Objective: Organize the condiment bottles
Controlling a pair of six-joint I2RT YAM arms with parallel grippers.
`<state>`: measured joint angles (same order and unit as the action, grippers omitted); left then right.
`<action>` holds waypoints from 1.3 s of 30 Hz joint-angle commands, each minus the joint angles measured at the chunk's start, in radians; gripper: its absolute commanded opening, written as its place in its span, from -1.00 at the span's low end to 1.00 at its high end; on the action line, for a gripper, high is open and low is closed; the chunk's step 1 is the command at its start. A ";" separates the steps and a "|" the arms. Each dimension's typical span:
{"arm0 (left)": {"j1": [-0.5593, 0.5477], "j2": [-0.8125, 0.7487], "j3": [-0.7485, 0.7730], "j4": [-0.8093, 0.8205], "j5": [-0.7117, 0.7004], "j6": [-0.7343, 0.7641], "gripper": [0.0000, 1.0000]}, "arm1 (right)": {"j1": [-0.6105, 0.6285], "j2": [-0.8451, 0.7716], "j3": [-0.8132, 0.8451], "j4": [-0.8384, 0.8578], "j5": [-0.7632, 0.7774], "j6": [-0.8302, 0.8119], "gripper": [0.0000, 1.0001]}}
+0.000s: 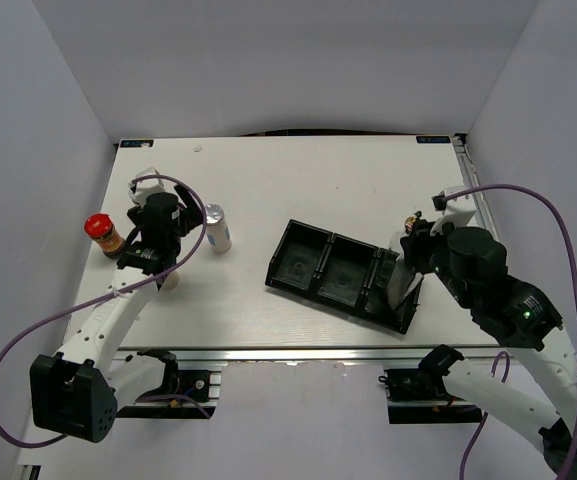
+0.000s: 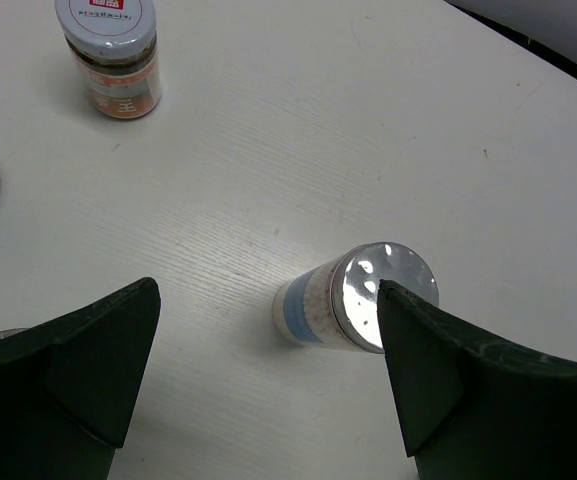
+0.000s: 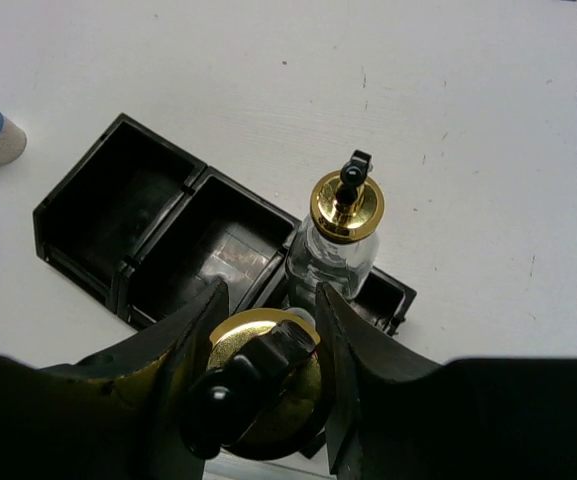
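Wrist view alone shows right tool (image 3: 270,300) clamping gold-topped bottle (image 3: 258,385); left tool (image 2: 266,300) agape.

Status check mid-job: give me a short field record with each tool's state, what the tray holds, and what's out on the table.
Left tool: open above the table, silver-capped shaker upright beside one finger, not gripped
Right tool: shut on the first gold-top bottle at the tray's end; seated or not, cannot tell
Tray: second gold-top bottle upright in one end compartment; other two compartments empty
On table: silver-capped shaker, pale-lidded jar, red-capped jar
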<state>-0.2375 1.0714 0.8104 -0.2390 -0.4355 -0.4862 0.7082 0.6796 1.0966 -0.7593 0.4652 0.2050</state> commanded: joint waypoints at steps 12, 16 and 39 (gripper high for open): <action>0.004 -0.008 0.010 0.043 0.110 0.018 0.96 | 0.000 -0.052 -0.277 0.432 0.118 -0.042 -1.00; 0.004 -0.002 0.006 0.070 0.182 0.034 0.96 | 0.000 -0.077 -0.323 0.457 0.144 -0.029 -1.00; -0.013 0.137 0.049 0.098 0.277 0.060 0.96 | 0.002 -0.124 -0.460 0.673 0.197 -0.079 -1.00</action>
<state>-0.2447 1.2217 0.8204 -0.1535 -0.1719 -0.4408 0.7082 0.5735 0.6422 -0.2512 0.6266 0.1677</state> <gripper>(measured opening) 0.981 0.441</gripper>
